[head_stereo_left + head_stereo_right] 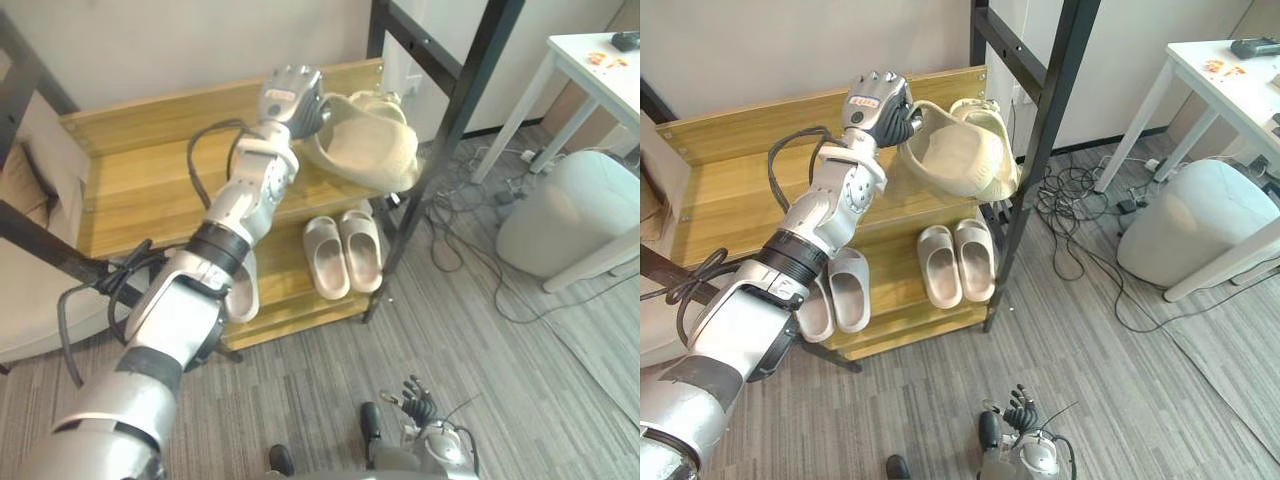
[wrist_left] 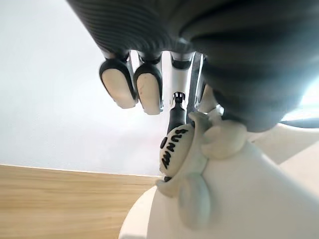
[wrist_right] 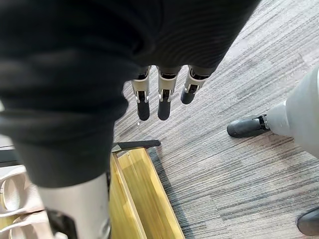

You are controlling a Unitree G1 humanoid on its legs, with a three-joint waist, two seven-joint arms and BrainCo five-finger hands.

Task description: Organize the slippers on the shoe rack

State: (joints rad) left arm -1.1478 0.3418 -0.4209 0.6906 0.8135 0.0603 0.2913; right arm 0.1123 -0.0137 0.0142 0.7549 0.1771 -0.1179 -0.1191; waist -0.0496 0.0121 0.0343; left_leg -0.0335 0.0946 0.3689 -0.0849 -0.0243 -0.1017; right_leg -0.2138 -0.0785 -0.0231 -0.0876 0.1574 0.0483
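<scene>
Slipper [image 1: 952, 155] (beige) gripped by L hand [image 1: 876, 100] over shoe rack [image 1: 740, 175]; R hand [image 3: 163, 97] slack.

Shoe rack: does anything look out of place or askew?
Only the cream slipper: pinched in the left hand, it hangs tilted over the upper shelf's right end, not set down. Both pairs on the lower shelf sit straight.

Grey carpet tiles [image 1: 300, 400], a white desk [image 1: 600, 85] and cables [image 1: 1070, 195] by the shoe rack [image 1: 140, 190] suggest an office.

Dark lettering on an oval charm [image 2: 175, 147] of the cream slipper [image 2: 239, 199]. Red print on the back of the left hand [image 1: 876, 100], too small to read.
</scene>
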